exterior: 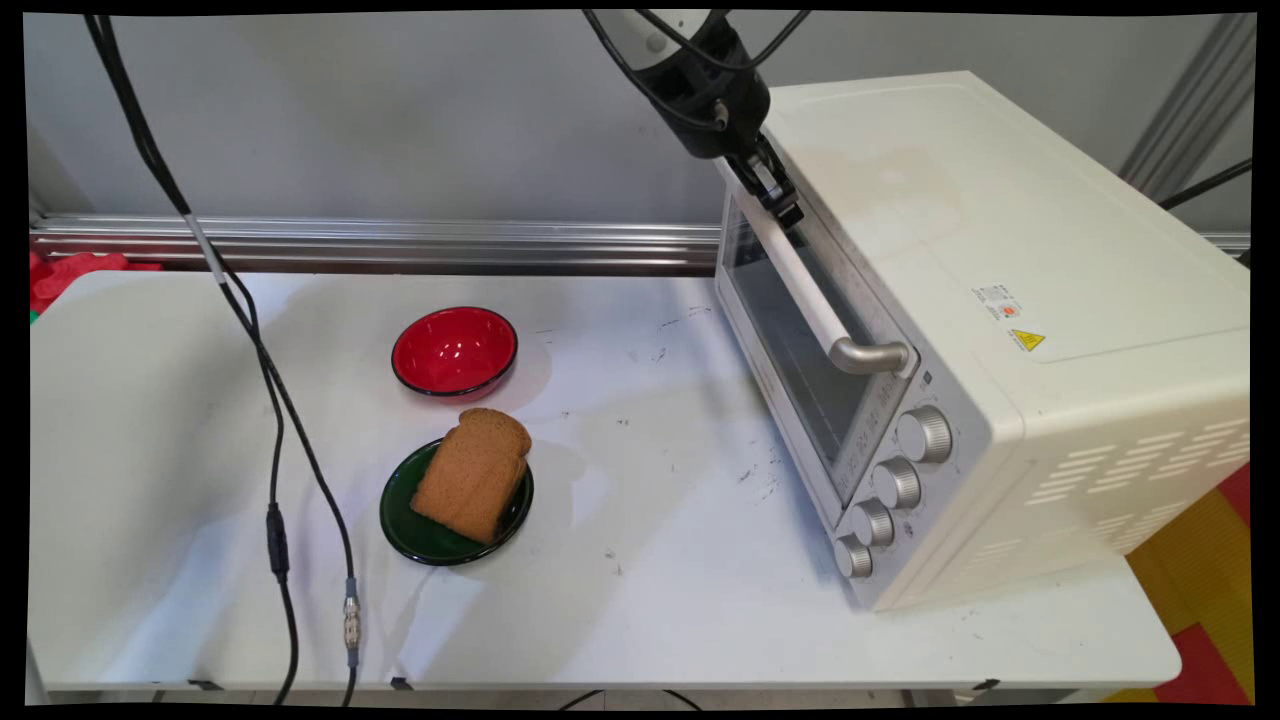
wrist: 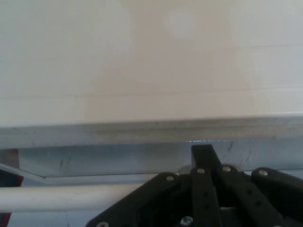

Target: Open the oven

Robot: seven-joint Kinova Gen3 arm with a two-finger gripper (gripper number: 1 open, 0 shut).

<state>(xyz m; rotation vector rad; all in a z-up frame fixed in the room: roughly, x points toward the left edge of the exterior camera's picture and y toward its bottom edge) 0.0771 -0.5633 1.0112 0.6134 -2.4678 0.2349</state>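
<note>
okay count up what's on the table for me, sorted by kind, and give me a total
Toaster ovens: 1, the toaster oven, with the hand at its door handle
Bowls: 1, the red bowl
Plates: 1, the green plate
Bread slices: 1, the bread slice on the plate
Total: 4

The gripper (exterior: 778, 196) sat at the far end of the toaster oven's white bar handle (exterior: 800, 275), its fingers closed around it. The cream toaster oven (exterior: 1000, 330) stood on the table's right side, its glass door shut.
</note>
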